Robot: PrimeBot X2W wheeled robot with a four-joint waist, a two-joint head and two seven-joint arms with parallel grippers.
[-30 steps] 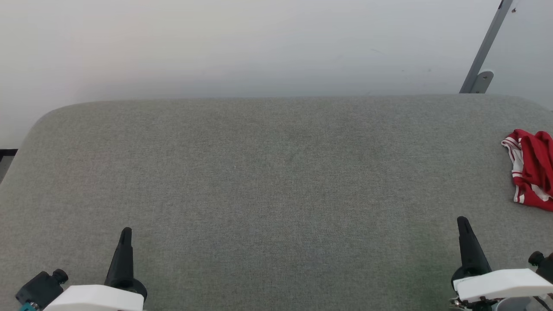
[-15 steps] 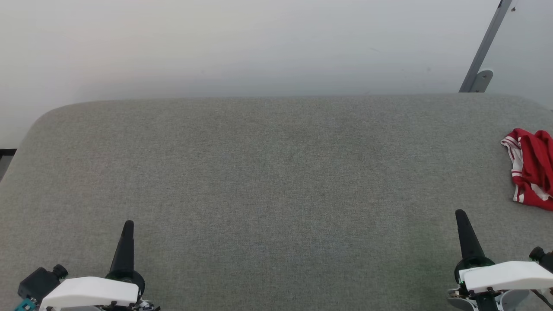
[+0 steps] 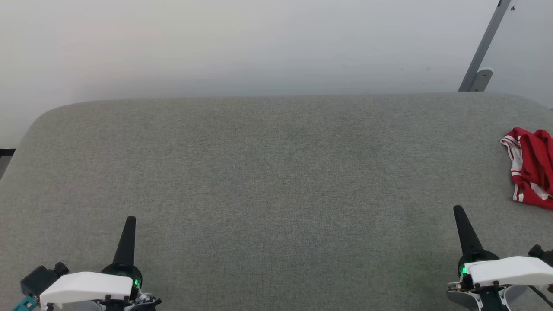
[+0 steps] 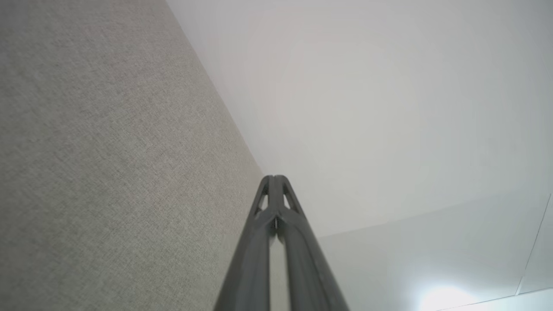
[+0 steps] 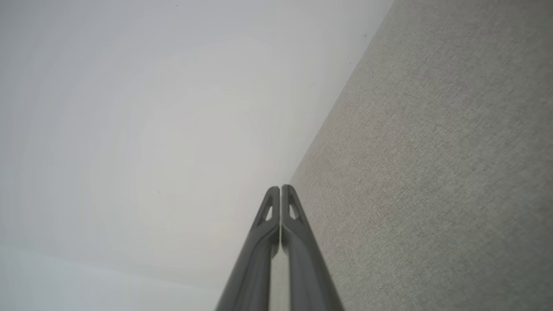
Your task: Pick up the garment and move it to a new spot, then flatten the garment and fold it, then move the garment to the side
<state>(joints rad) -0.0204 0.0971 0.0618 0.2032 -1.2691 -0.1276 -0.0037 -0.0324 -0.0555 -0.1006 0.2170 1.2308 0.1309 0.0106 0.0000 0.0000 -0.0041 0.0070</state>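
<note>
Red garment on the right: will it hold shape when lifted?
Probably not: the garment lies crumpled in soft folds, so it should droop and unfurl. It looks thin, likely light. Pushed, it would probably bunch on the woven grey surface.

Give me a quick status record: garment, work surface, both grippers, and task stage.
garment: red with white striped trim, crumpled in a heap at the right edge of the head view, partly cut off by the frame
surface: grey fabric; the garment lies on it
left gripper: shut, fingers together, empty, lower left
right gripper: shut, empty, lower right, apart from the garment but the nearer of the two
task stage: garment not yet picked up
</note>
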